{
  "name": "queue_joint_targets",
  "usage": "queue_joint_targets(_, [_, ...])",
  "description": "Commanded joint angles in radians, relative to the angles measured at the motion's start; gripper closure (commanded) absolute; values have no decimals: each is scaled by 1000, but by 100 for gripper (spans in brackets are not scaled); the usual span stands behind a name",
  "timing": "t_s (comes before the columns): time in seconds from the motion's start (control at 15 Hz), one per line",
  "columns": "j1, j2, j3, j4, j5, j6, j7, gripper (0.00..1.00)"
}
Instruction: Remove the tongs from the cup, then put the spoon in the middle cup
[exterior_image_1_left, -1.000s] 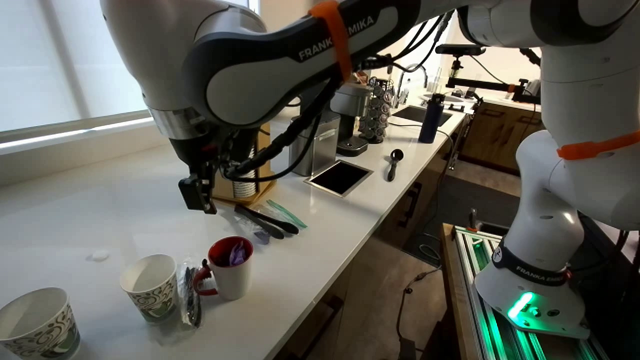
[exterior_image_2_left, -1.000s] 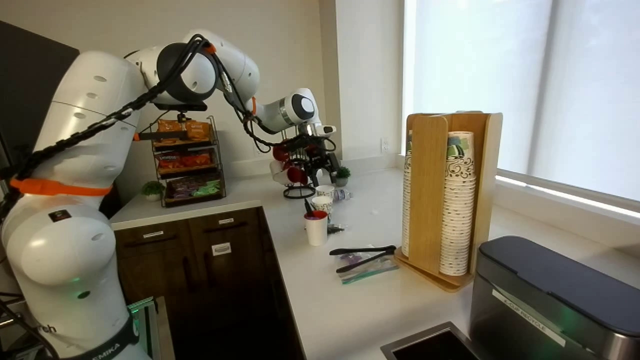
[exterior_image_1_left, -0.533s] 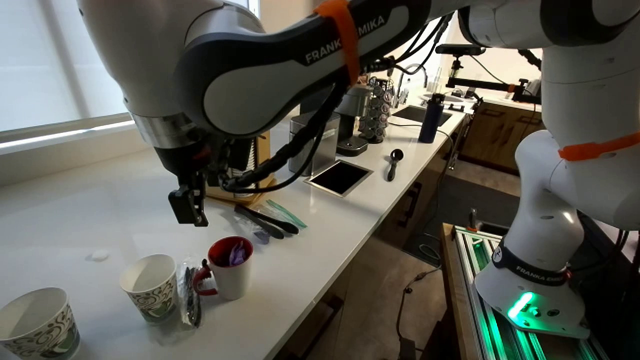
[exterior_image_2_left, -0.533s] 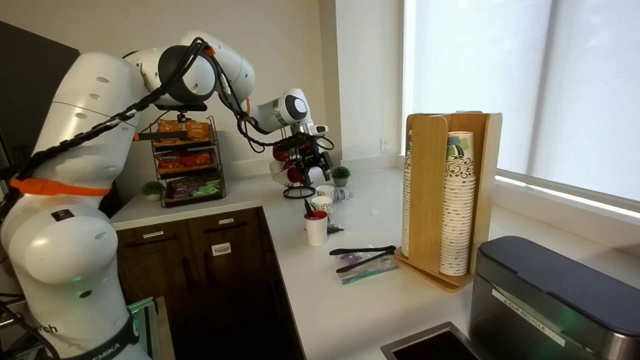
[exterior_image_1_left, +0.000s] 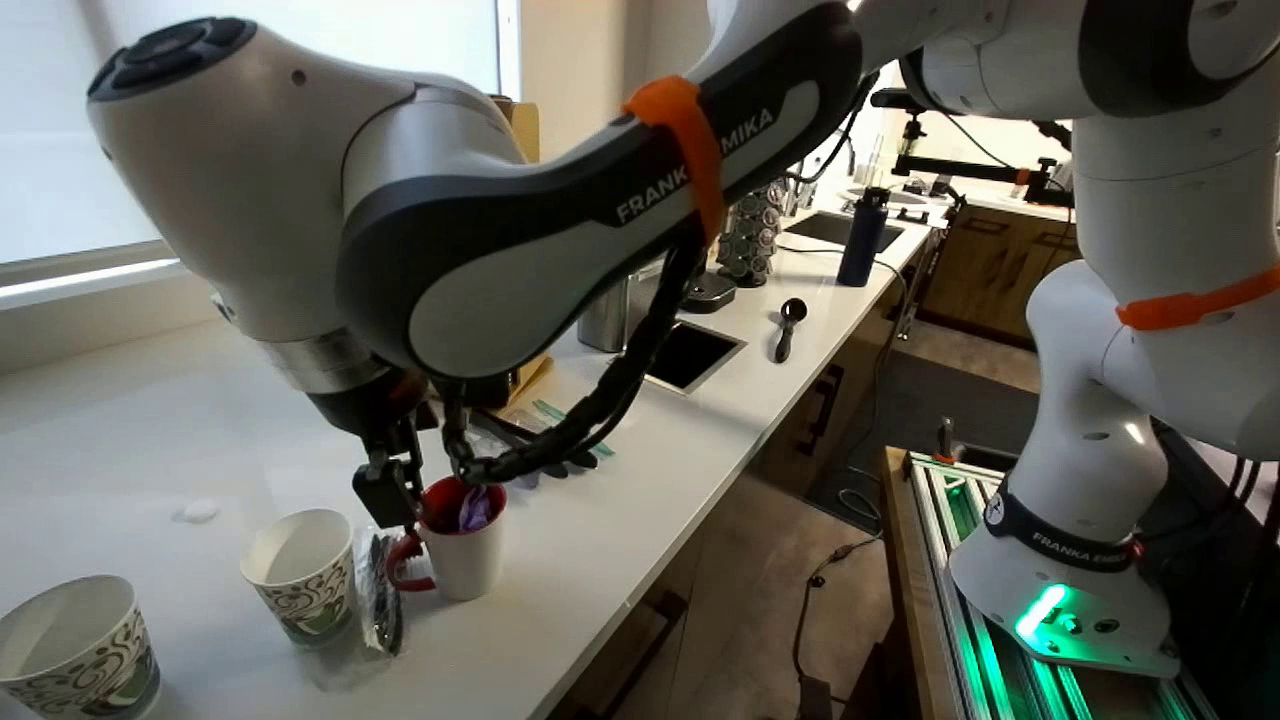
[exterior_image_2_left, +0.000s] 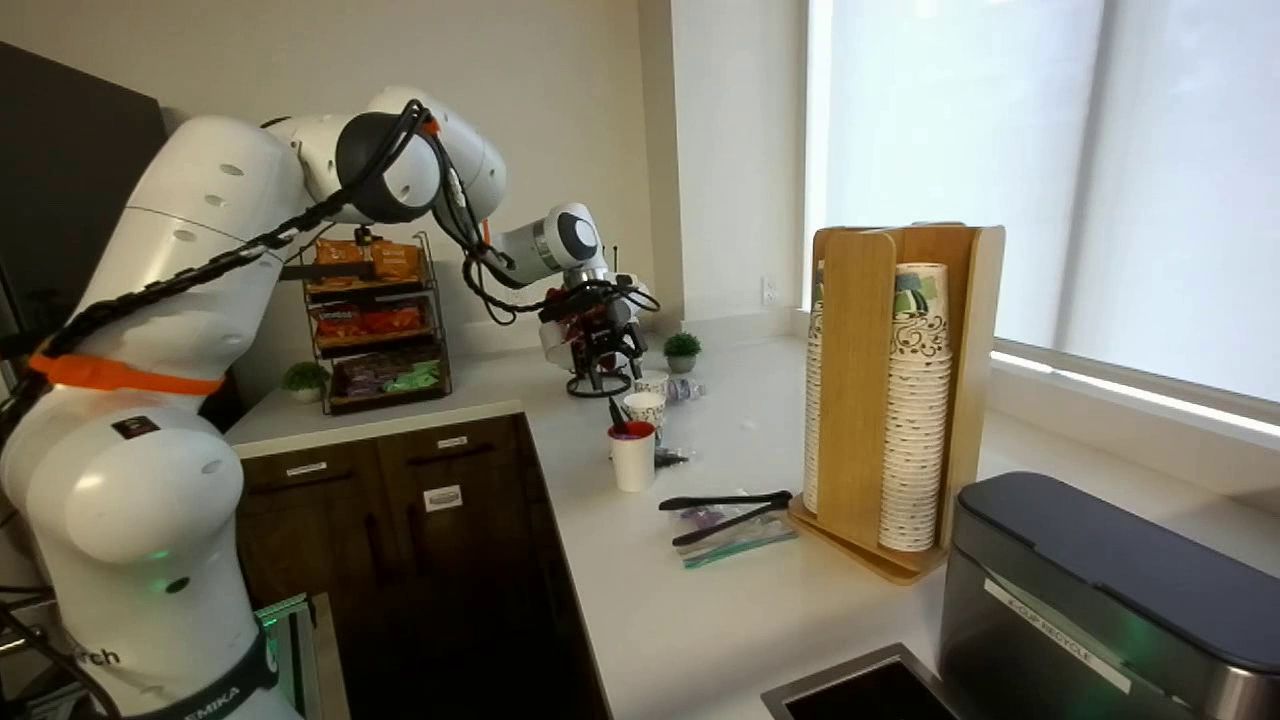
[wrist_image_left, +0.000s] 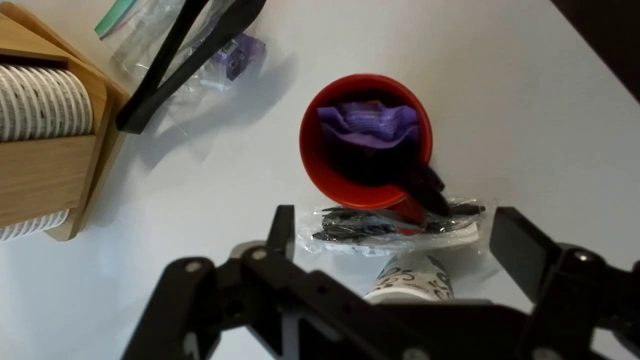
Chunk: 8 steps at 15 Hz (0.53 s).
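Low in the wrist view, my gripper (wrist_image_left: 395, 234) gapes wide; lowering off-line from the dark handle (wrist_image_left: 426, 194) could tip the mug (wrist_image_left: 338, 184).

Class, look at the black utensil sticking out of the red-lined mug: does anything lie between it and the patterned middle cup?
Yes: a clear packet of dark utensils lies between the red-lined mug and the patterned middle cup. It lies low, below both rims, so lifting the black utensil up and over should probably clear it.
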Motion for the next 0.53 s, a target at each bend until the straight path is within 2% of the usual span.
queue_joint_targets(0.0, [40, 57, -16, 48, -51, -68, -1, 0])
queue_joint_targets(0.47, [83, 141, -35, 127, -100, -157, 29, 0])
